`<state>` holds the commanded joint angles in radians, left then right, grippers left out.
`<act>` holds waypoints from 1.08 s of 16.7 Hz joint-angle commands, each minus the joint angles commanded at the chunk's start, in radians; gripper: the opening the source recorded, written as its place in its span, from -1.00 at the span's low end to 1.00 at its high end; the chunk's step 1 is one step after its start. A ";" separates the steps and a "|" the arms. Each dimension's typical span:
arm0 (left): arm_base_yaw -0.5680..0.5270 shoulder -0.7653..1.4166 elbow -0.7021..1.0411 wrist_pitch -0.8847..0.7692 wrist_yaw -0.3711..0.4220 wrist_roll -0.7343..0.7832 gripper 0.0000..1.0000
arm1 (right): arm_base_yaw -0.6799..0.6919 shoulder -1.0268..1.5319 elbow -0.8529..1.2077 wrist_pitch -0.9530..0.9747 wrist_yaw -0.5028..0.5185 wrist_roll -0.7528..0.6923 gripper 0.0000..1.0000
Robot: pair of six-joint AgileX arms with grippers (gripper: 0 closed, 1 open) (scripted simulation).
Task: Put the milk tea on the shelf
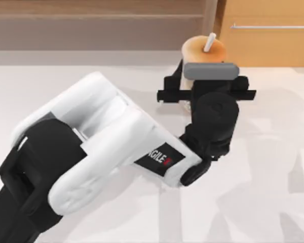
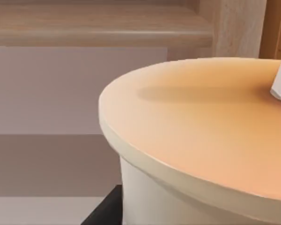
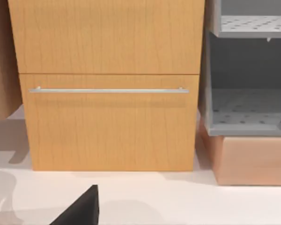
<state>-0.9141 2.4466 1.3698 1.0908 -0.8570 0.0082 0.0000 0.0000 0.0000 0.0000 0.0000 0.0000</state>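
Mostly hidden under the left tool, the milk tea sits clamped in it.

Orange-beige milk tea, white straw

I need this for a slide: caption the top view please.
Left gripper at the milk tea on the white table, in front of the shelf.

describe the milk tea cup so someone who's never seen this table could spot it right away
Find the long brown shelf along the table's far edge, then its right end beside the orange cabinet. In front stands the milk tea at the left gripper: an orange-topped cup with a white straw.
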 joint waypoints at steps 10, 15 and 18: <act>0.000 -0.081 0.019 -0.035 0.061 0.000 -1.00 | 0.000 0.000 0.000 0.000 0.000 0.000 1.00; 0.039 -0.257 -0.042 -0.147 0.193 -0.003 -1.00 | 0.000 0.000 0.000 0.000 0.000 0.000 1.00; 0.106 -0.375 -0.111 -0.234 0.266 -0.009 -1.00 | 0.000 0.000 0.000 0.000 0.000 0.000 1.00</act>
<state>-0.8085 2.0712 1.2586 0.8564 -0.5911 -0.0006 0.0000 0.0000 0.0000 0.0000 0.0000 0.0000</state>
